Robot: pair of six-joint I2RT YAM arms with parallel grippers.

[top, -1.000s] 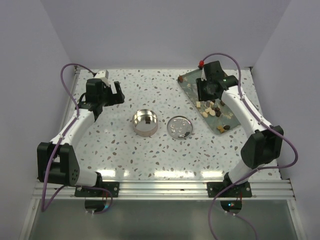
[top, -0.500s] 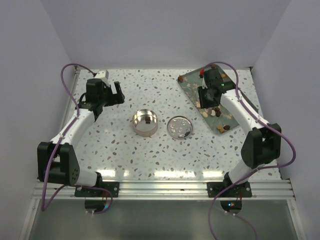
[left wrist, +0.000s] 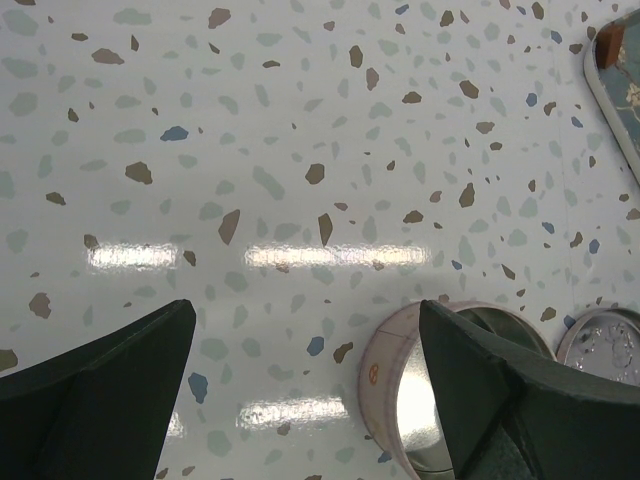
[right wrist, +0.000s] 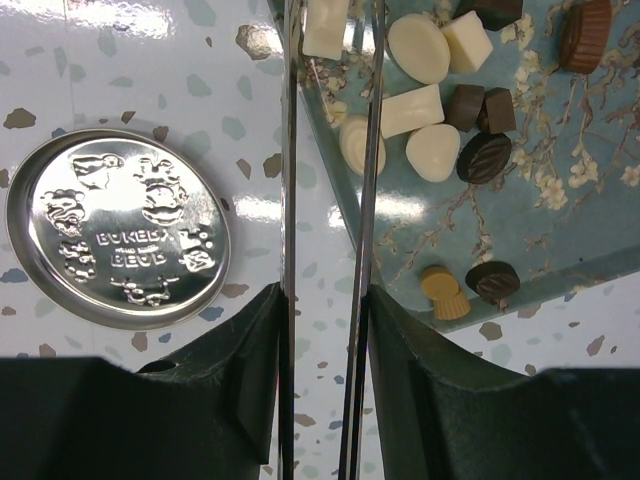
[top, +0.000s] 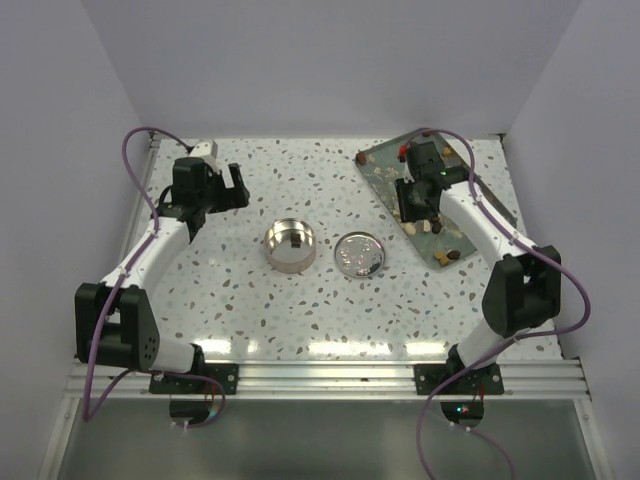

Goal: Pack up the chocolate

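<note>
Left end effector (left wrist: 305,318): spread wide above the desk (left wrist: 250,130), upper left of top view.
Right end effector (right wrist: 322,300): pinching tweezers (right wrist: 289,200), tips flanking a cream piece (right wrist: 324,27).
Chocolate (top: 430,227): on tray (top: 378,165), upper right; one dark lump (top: 297,241) in tin (top: 272,250), centre.

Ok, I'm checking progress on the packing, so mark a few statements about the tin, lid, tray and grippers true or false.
The round tin holds one dark chocolate: true.
The lid covers the tin: false, it lies beside it.
The left gripper grips a chocolate: false, it is open and empty.
The right gripper holds metal tweezers over the tray: true.
Every chocolate on the tray is dark: false, some are white chocolates.
</note>
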